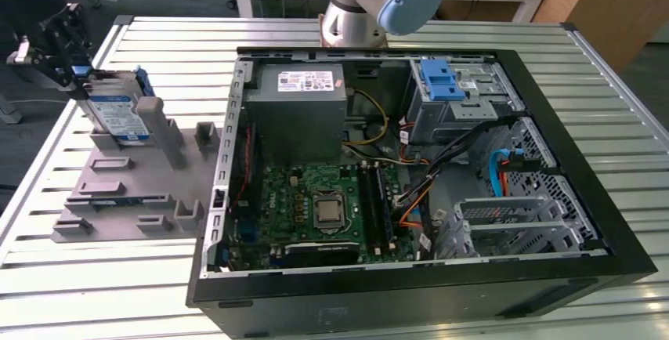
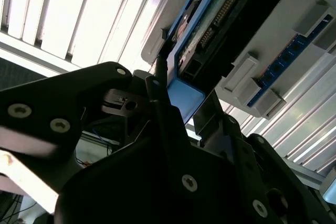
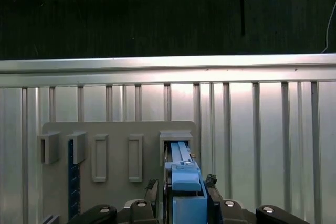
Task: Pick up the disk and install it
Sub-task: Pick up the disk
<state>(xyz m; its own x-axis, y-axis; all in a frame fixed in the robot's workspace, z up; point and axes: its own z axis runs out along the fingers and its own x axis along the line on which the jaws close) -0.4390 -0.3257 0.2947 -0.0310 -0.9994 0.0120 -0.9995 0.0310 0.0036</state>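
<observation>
W/in pincer (image 3: 181,183): disk (image 1: 113,113), on edge.

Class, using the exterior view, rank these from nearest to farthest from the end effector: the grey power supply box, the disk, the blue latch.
1. Disk, beside the end effector, in the grey holder.
2. Grey power supply box, mid-view.
3. Blue latch, toward the exterior view's right.

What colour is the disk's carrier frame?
Blue; the frame of the disk shows best in the first wrist view.
</observation>
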